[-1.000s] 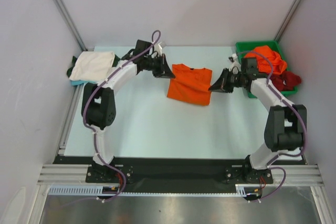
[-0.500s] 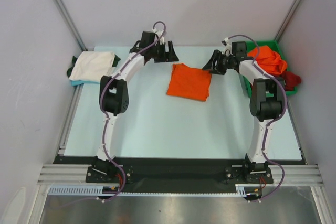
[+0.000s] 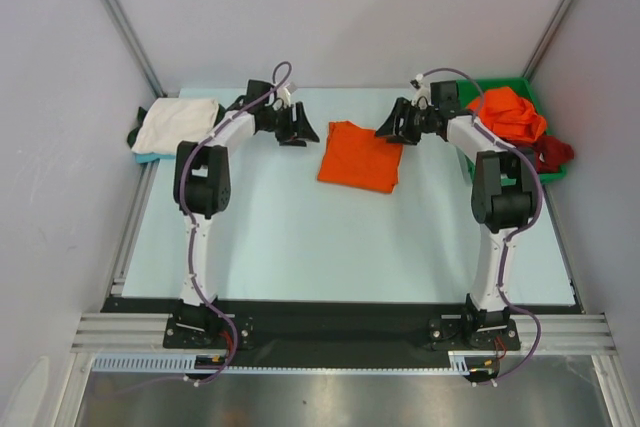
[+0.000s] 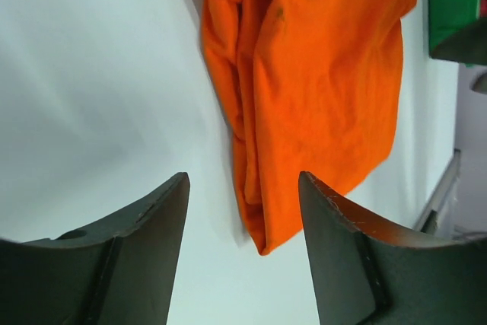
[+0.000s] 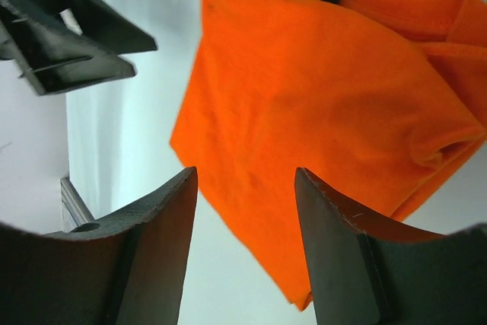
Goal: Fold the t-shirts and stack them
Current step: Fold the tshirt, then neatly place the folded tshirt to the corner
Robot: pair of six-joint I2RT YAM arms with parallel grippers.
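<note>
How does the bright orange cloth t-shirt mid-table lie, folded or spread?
Folded: the bright orange cloth t-shirt forms a compact rectangle with layered edges.

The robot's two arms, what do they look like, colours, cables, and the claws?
Both the left arm and the right arm have slim white links joined by bulky black joint housings. A purple cable runs along each one, looping free near the wrist. The left claw and the right claw each have two matte black, wedge-shaped fingers, lightly scuffed.
</note>
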